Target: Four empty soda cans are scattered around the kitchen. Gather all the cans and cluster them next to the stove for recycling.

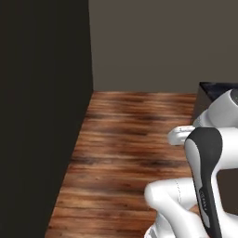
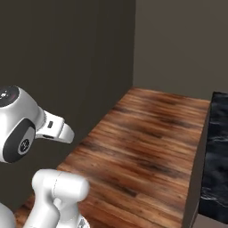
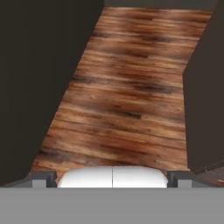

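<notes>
Soda cans cannot be placed from these views, nor can the stove. The gripper [image 3: 112,179] stands closed, nothing between its fingertips [image 3: 43,178], and looks down a strip of brown plank floor [image 3: 127,100]. A dark wall [image 3: 39,78] borders the floor on one side and a dark cabinet side [image 3: 205,96] on the other. From the base, the white arm [image 1: 204,172] is folded low, a black marbled countertop [image 2: 216,151] runs along the right, and a grey-brown wall [image 1: 162,42] closes the far end.

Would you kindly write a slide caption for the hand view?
Gripper with jaws closed and empty, looking down a wooden floor between a dark wall and a dark cabinet side.
</notes>
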Controlling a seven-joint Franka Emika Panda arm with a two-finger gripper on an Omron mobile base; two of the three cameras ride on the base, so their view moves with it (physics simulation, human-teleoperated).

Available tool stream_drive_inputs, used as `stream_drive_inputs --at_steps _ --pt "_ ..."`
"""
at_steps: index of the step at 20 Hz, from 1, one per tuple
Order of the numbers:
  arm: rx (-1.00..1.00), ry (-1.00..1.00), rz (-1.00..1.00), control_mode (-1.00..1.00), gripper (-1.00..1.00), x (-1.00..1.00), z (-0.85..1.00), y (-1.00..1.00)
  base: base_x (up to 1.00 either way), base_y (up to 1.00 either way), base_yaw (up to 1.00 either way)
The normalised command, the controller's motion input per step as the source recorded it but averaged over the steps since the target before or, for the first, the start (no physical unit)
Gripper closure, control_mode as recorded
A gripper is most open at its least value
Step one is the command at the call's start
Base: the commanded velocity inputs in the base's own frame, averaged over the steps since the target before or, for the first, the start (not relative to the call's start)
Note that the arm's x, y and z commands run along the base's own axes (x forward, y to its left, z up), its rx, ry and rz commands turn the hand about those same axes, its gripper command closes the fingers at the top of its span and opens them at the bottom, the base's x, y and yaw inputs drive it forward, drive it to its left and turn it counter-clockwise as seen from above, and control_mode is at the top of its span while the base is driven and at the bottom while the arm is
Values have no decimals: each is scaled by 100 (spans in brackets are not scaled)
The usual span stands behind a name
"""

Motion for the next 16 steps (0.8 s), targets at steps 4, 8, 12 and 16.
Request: stream_drive_inputs --at_steps 4,8,12,16 --pt "0 0 0 100 -100 0 0 0 79 19 -23" --pt "0 0 0 100 -100 0 0 0 87 29 -21" --pt "0 0 0 100 -100 0 0 0 93 38 -19" --pt "0 0 0 100 -100 0 0 0 92 39 -20"
